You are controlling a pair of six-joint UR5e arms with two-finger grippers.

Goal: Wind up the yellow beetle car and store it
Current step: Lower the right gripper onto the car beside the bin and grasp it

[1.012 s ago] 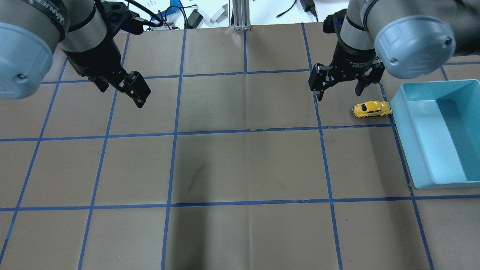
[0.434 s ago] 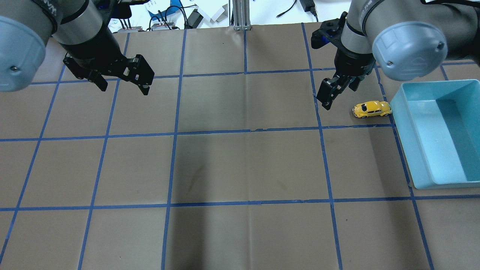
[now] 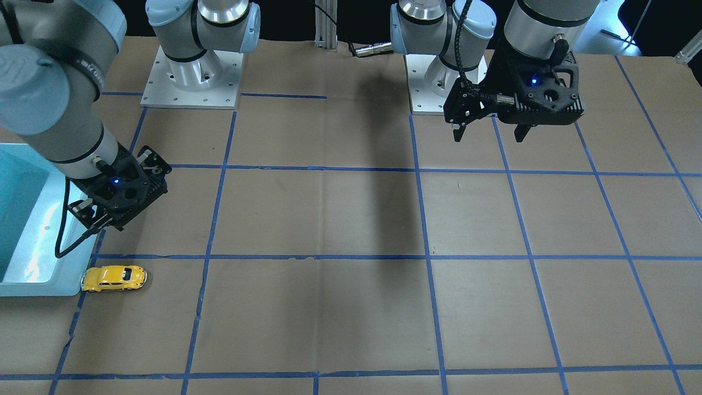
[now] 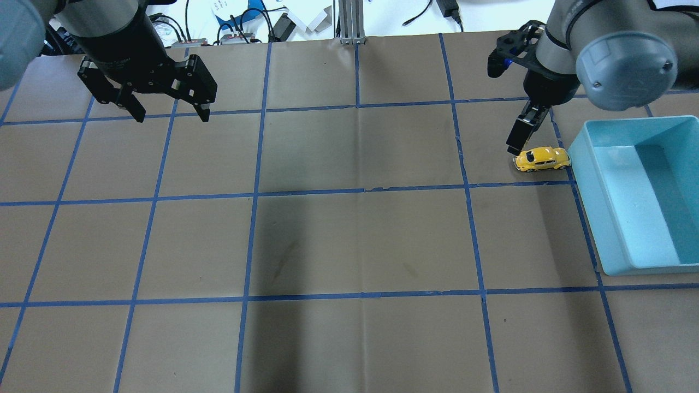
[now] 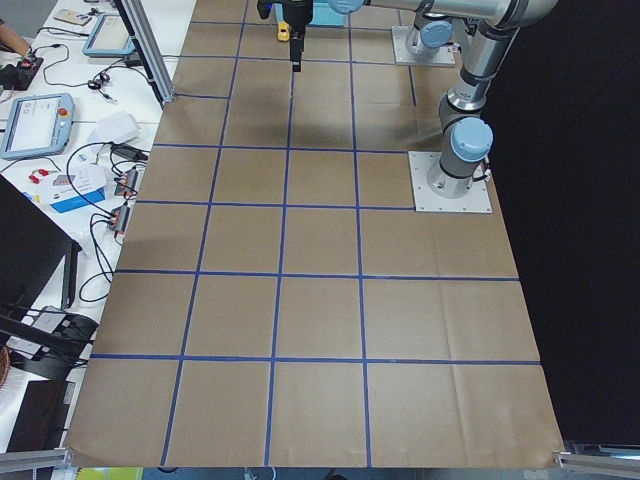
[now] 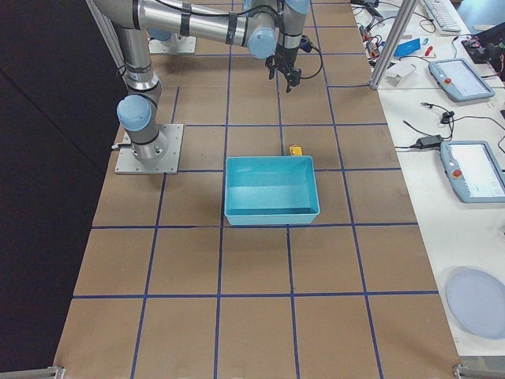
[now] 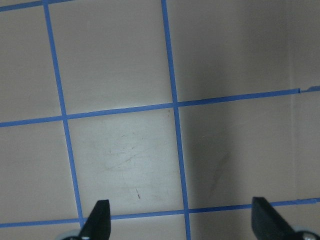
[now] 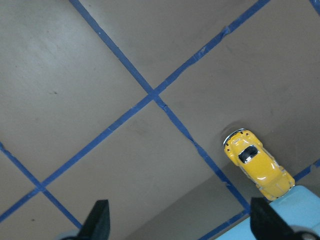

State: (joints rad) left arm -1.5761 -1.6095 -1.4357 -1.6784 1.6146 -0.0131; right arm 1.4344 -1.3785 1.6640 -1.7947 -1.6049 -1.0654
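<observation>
One yellow beetle car [image 4: 541,158], beside bin [image 4: 633,207]

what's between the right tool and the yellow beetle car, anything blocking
Nothing visible. The right tool is open above bare paper, the yellow beetle car lies off to one side of it, and only that paper and its blue tape lines show between them. The car's end seems to touch the teal bin.

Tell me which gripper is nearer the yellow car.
Right. The right gripper hovers beside the car, not touching; the left gripper is far across the table.
</observation>
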